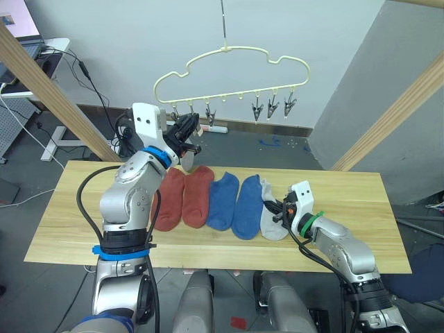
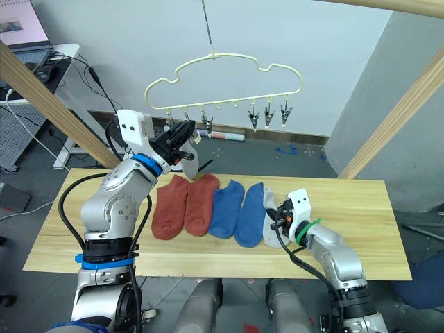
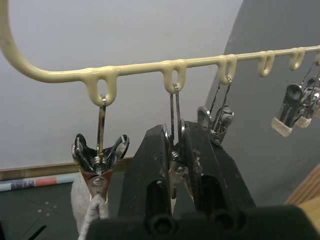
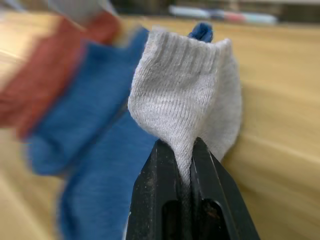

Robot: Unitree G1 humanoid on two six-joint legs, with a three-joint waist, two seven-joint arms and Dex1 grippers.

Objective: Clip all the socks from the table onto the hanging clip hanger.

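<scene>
Grey sock (image 4: 190,95) in right end effector (image 4: 185,155)

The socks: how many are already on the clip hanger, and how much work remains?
One grey sock already hangs from the first clip of the clip hanger. In hand: the left end effector squeezes the second clip, and the right end effector pinches the other grey sock. Left on the table: two red socks and two blue socks.

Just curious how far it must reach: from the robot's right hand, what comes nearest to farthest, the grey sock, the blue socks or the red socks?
1. Grey sock: pinched in the right hand.
2. Blue socks: beside it, toward the robot's left.
3. Red socks: farthest left, below the left hand.
</scene>
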